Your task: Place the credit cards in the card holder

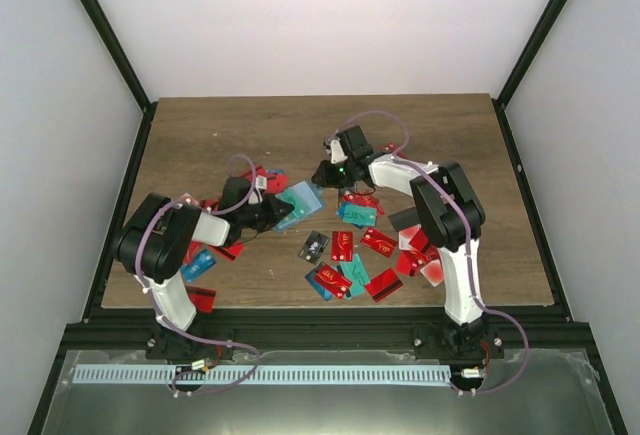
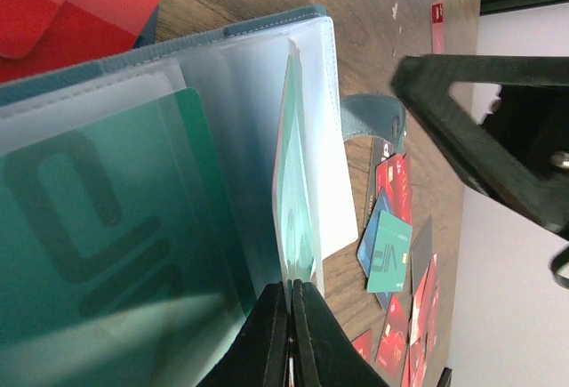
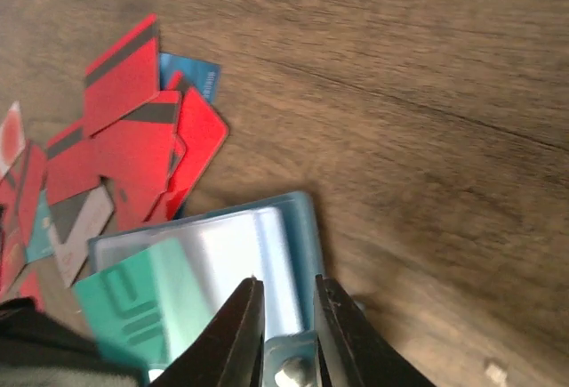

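The teal card holder [image 1: 300, 198] lies open between the two arms, its clear sleeves [image 2: 240, 138] spread out. A teal card [image 2: 107, 227] sits inside one sleeve. My left gripper [image 2: 291, 285] is shut on the edge of a thin clear sleeve. My right gripper [image 3: 286, 285] hovers at the holder's [image 3: 267, 253] outer edge with its jaws a little apart. The teal clasp tab [image 3: 289, 365] with its metal stud lies between the fingers. Loose credit cards [image 1: 350, 255], mostly red, lie scattered on the wood.
More red cards [image 3: 142, 138] lie just left of the holder, and others [image 1: 200, 265] sit beside the left arm's base. Several cards [image 2: 391, 253] lie beyond the holder. The wooden table [image 1: 450, 135] has a black frame along its edges.
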{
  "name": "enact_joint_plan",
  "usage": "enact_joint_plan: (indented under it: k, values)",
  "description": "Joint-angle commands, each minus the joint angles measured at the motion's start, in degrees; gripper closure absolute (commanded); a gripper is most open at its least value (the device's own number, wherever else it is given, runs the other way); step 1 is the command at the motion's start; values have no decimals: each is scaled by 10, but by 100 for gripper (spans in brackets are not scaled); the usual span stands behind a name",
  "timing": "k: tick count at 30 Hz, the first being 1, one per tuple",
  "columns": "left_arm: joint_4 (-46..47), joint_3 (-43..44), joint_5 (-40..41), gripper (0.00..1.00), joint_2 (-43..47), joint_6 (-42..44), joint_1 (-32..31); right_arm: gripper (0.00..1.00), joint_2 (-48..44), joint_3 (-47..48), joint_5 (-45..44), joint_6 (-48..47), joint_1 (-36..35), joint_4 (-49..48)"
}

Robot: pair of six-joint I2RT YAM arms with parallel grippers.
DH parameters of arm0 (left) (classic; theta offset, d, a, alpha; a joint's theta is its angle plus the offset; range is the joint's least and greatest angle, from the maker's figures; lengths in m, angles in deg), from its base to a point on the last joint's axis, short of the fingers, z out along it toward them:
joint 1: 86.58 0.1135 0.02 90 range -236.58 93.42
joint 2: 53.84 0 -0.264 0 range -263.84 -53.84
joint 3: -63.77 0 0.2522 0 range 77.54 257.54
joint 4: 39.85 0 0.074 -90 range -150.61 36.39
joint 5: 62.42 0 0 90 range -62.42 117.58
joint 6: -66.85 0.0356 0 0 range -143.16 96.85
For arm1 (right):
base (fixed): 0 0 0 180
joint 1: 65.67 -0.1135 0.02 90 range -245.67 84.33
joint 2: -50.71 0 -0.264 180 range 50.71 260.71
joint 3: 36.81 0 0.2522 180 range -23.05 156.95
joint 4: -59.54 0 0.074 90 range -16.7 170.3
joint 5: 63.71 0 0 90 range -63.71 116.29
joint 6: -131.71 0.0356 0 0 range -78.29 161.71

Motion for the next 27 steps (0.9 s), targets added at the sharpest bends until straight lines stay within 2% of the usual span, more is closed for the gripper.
enact_joint_plan:
  k: [1,12,27]
  values:
    - [-21,12,-10,96,-15,21,1,84,44,22,-17,-24,-4,30]
    - [-36,32,-12,96,-32,29,1,92,59,-8,10,-28,-10,17]
    - [-76,56,-16,96,-40,46,-6,94,51,-21,41,-20,-9,1]
